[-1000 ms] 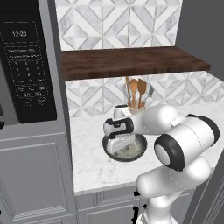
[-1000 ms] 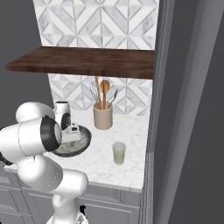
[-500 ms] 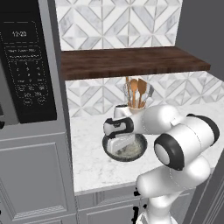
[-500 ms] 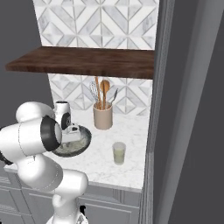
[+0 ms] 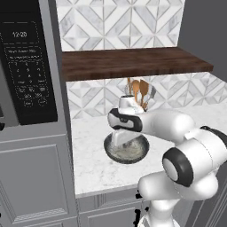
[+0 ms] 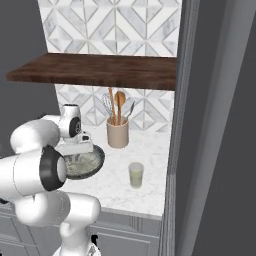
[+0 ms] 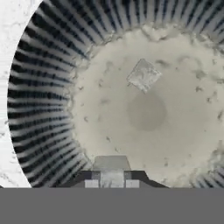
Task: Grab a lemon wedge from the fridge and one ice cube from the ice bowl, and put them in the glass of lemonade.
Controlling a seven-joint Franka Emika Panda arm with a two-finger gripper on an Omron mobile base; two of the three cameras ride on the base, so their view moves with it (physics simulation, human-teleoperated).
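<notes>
The ice bowl (image 5: 107, 150) (image 6: 98, 159) (image 7: 39, 109) sits on the marble counter, with a dark ribbed wall and a speckled pale floor. My gripper (image 5: 120, 142) (image 6: 76, 151) (image 7: 111, 181) reaches down into it. It is shut on a pale ice cube (image 7: 111, 165) wedged between the dark fingertips (image 7: 91, 178). A second ice cube (image 7: 143, 75) lies loose on the bowl's floor, farther in. The glass of lemonade (image 6: 135, 175) stands upright on the counter to the right of the bowl, apart from it. The lemon wedge and the fridge are out of view.
A beige pot of wooden spoons (image 5: 138, 94) (image 6: 118, 134) stands behind the bowl against the tiled wall. A dark wooden shelf (image 5: 133, 63) hangs above the counter. A black microwave panel (image 5: 26, 66) is at the left, and a tall dark grey panel (image 6: 215, 125) at the right.
The jaws have come together on the ice cube inside the bowl. The arm has lifted the gripper, and the bowl has hardly moved.
</notes>
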